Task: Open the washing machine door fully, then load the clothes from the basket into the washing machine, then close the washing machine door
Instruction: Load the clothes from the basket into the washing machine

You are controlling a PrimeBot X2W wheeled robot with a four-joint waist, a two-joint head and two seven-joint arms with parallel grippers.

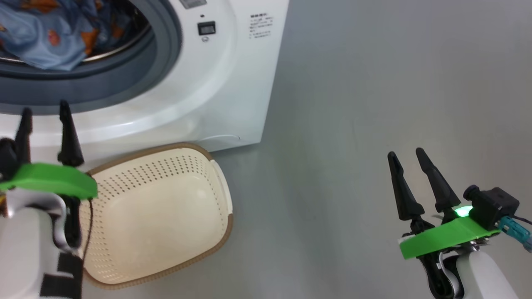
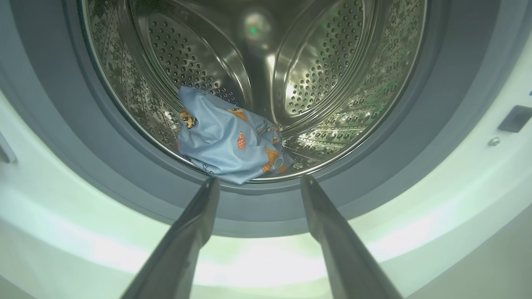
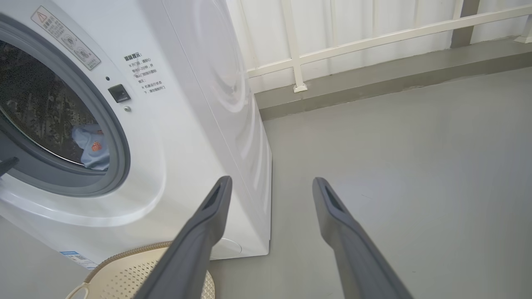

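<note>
Clothes are lying in the washing machine.
Spread left gripper is hovering in front of the washer's opening; right gripper spread, far right.

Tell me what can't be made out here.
Clothes: head view, cut off by the top and left edges.
Washer label: head view, print too small to read.
Basket: right wrist view, mostly below the bottom edge, partly behind the right gripper.

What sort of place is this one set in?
Probably a laundry or utility area: a washing machine stands on a bare grey floor, a basket before it, a white railing beyond.
</note>
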